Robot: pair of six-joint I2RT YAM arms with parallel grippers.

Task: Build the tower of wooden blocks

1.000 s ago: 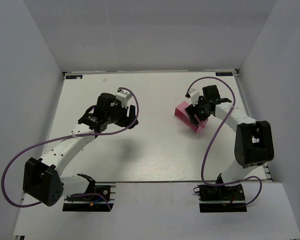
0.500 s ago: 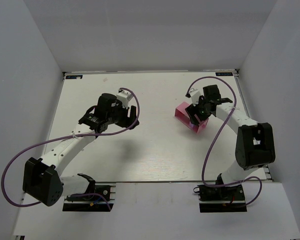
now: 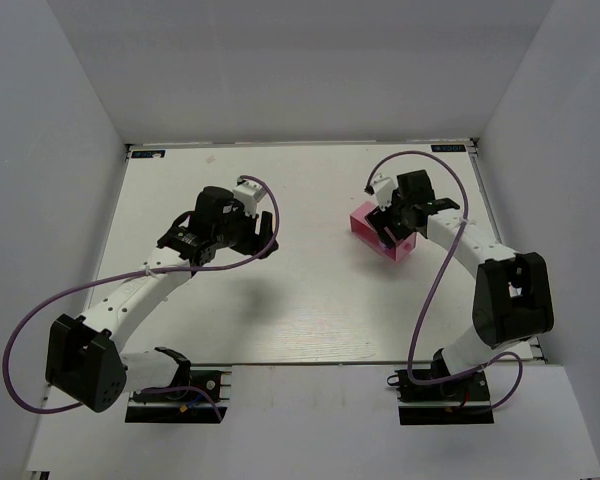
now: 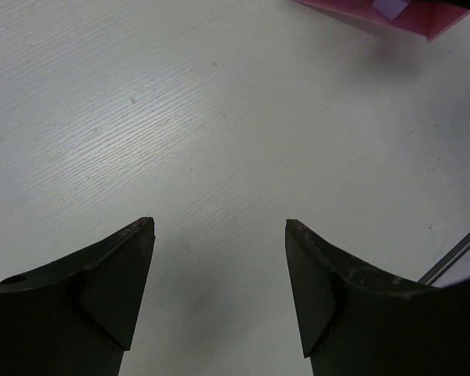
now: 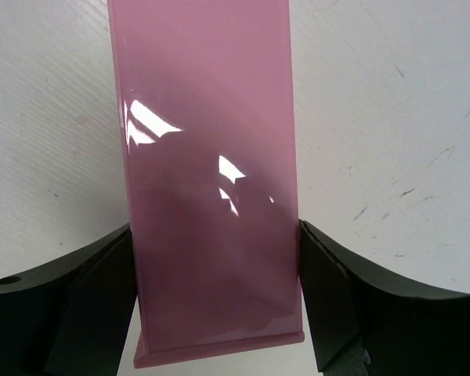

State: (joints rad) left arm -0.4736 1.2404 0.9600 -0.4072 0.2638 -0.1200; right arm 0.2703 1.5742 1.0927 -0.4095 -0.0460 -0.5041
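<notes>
Right claw edged left, clamping pink tray

Left pincer jaws wide apart, right pincer clamped across pink tray

White arms, black joints, purple cables

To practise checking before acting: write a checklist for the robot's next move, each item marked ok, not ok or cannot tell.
1. Right gripper closed on the glossy pink rectangular tray, fingers against both long sides: ok.
2. Tray lifted off the white table: cannot tell.
3. Left gripper open, nothing between its fingers: ok.
4. Small painted wooden blocks in view, ready to pick: not ok, none clearly seen.
</notes>
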